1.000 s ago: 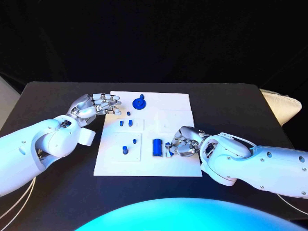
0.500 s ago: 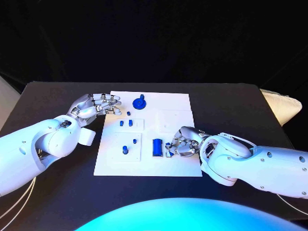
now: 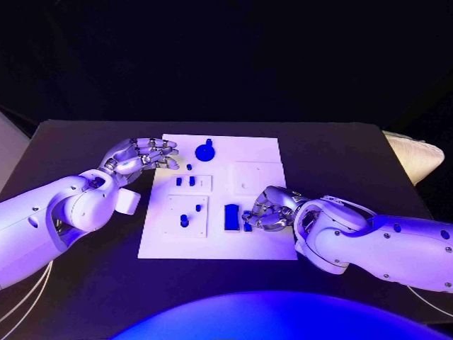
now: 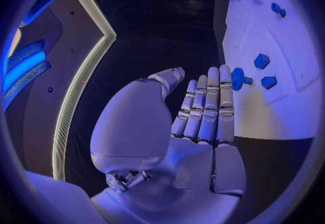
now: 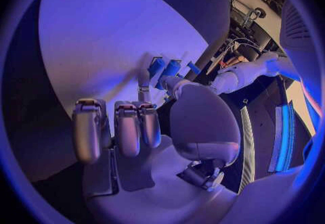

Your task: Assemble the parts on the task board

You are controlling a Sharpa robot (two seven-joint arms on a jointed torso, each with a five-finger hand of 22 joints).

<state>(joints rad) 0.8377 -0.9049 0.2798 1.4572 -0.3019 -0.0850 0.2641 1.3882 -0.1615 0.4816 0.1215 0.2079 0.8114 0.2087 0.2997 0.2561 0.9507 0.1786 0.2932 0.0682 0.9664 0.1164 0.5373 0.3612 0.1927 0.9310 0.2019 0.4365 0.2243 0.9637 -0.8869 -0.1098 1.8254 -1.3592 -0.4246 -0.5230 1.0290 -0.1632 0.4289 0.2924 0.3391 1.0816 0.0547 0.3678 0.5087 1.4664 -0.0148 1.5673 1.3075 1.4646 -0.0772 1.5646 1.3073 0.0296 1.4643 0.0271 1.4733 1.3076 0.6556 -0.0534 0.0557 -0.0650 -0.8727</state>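
Black table [image 3: 339,152] with a matte top, dark backdrop all round it, a pale padded thing [image 3: 418,157] poking in past the table's right edge. White task board [image 3: 257,152] lies flat mid-table, long side running away from the robot, with raised square panels on it. Small blue parts sit on the board: a round knobbed part [image 3: 205,151] near the far edge, a tiny part [image 3: 189,167] just below it, a pair of short parts [image 3: 186,181] on an upper panel, two more [image 3: 191,214] on the lower left panel, and an upright tall blue block [image 3: 231,216] near the middle. Left robot hand [image 3: 140,156] hovers at the board's far left corner, fingers nearly straight and close together, holding nothing; in the left wrist view its fingers [image 4: 206,105] lie side by side, straight, over the board edge beside the blue parts. Right robot hand [image 3: 267,211] hovers over the board just right of the tall block, fingers curled in; a bit of blue shows at its fingertips, but I cannot tell if it pinches that or only touches it. Right wrist view shows blue parts [image 5: 164,66] just beyond the thumb.
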